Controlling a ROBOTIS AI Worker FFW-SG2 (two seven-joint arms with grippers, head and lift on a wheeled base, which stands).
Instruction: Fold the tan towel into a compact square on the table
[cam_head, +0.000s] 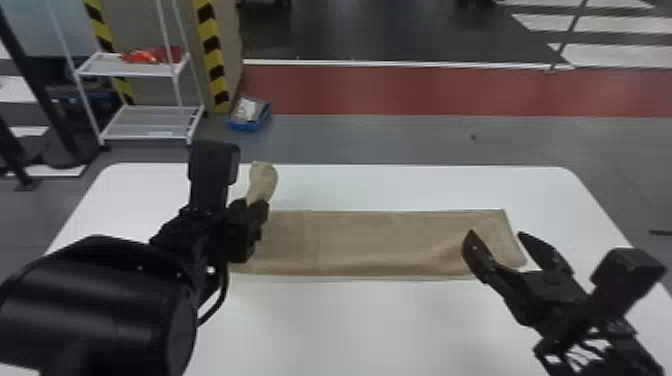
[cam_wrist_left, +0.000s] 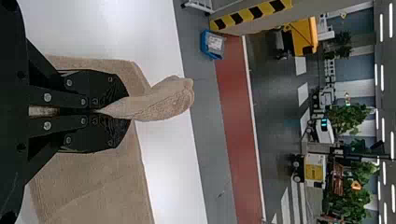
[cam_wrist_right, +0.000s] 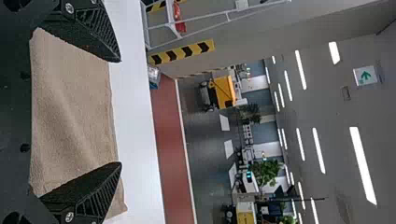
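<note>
While the left hand (cam_head: 257, 204) pinches a bunched bit of cloth at the left end of the tan towel (cam_head: 380, 240), its fingers pressed together and the fabric poking out past them, the right hand (cam_head: 496, 234) stands spread at the towel's right end; whether it touches there, I can't tell. The towel lies as a long strip running left to right on the white surface (cam_head: 375, 330), bare surface on its near side. Beyond the towel's far left, on the floor, sits a blue bin (cam_head: 250, 115). The step in hand looks like starting the crosswise fold, which probably calls for carrying the pinched end toward the other, keeping the edges lined up.
</note>
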